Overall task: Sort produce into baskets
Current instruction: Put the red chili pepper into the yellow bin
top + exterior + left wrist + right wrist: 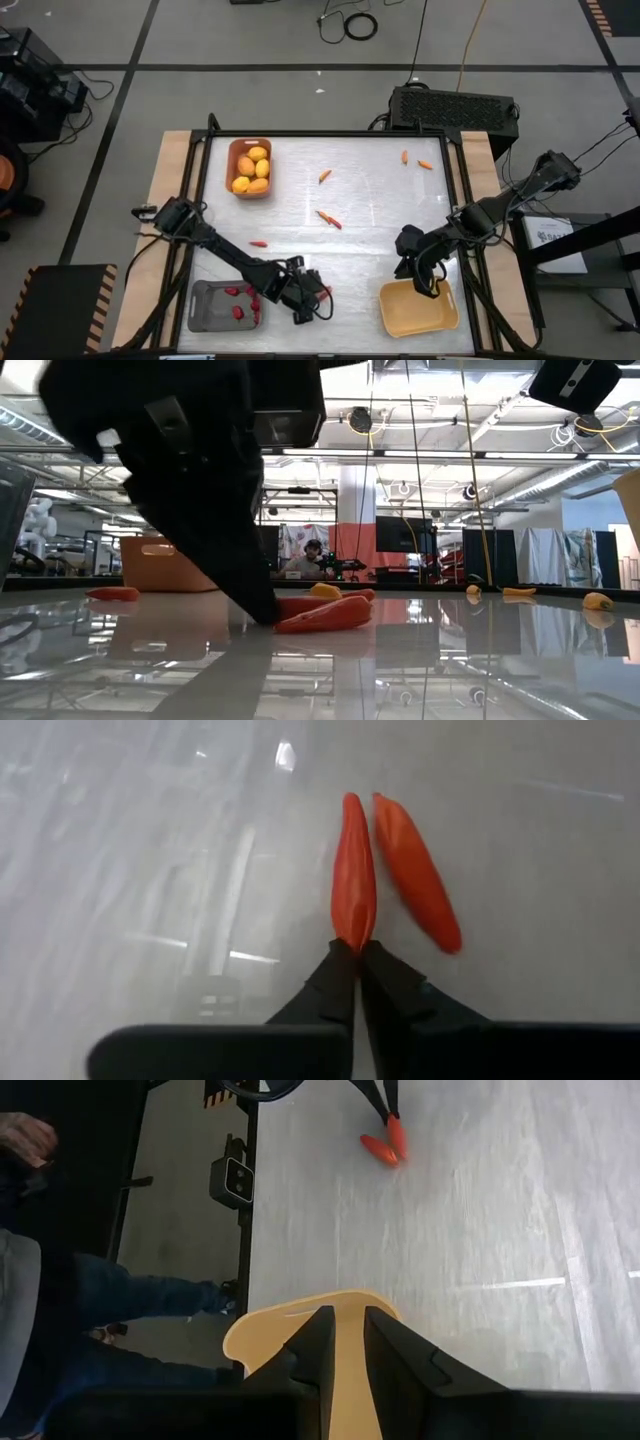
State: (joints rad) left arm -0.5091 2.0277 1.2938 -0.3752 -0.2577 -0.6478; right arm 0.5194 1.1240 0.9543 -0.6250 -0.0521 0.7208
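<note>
— Where is the left tool [305, 298]?

— Low over the near part of the bench [380, 225], just beside the grey tray [198, 318]. In its wrist view the two fingers [320, 990] are drawn together to a sliver of a gap, pinching the very end of a red-orange piece [353, 870].

— Is the piece off the surface?

— The low view shows it lying on the bench at the fingertips. A second red-orange piece [415, 870] lies alongside it, touching or almost touching at the far end and splaying apart toward the tool.

— Carrot or chilli?

— I cannot tell from the colour.

— And the right tool [425, 280]?

— It hangs over the far rim of the yellow tray [420, 318]. Its fingers [322, 1340] stand slightly apart with nothing between them; the yellow rim shows through the gap.

— What do the trays hold?

— The orange-brown tray [232, 150], at the far left, holds the lemons [252, 170]. The grey tray has a few small red strawberries [240, 300] in it. The yellow tray shows only bare plastic where it is visible.

— Anything loose?

— Orange sticks: one [258, 243] near the left arm, one [325, 176] and a touching pair mid-bench, and a pair [415, 160] at the far right.
</note>
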